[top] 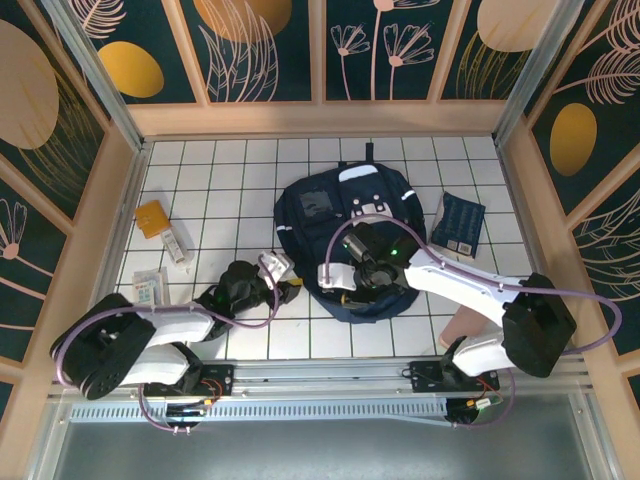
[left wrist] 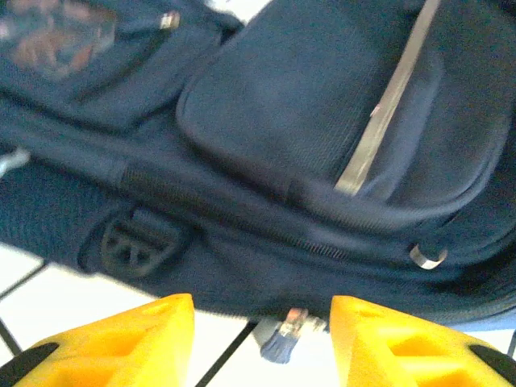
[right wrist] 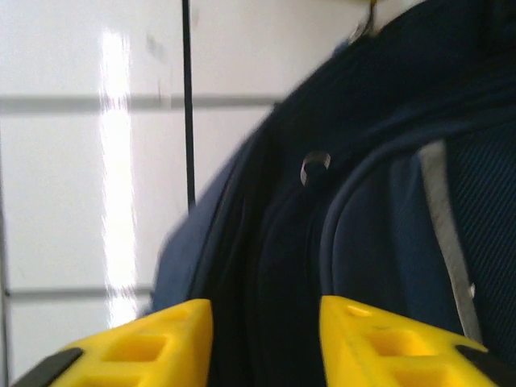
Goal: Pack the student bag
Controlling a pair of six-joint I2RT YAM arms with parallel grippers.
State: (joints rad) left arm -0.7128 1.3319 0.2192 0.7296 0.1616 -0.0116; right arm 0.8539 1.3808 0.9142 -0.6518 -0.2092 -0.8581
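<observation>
The student bag (top: pixel 345 225), a large navy backpack with a grey patch and pale trim strips, lies in the middle of the white tiled floor. My left gripper (top: pixel 285 272) is at its near left corner. In the left wrist view the left gripper (left wrist: pixel 262 302) stands open just short of the bag (left wrist: pixel 322 121), and a small zipper pull (left wrist: pixel 282 334) hangs in the gap. My right gripper (top: pixel 335 278) is on the bag's near edge. In the right wrist view the right gripper (right wrist: pixel 266 305) stands open, its yellow fingers (right wrist: pixel 379 334) on either side of the bag's dark zipper fold (right wrist: pixel 282 266).
An orange-yellow packet (top: pixel 151 217), a small white item (top: pixel 177 245) and a pale packet (top: pixel 150 288) lie at the left. A dark-blue patterned pouch (top: pixel 458 223) sits to the right of the bag. Wooden walls (top: pixel 320 118) enclose the floor on three sides.
</observation>
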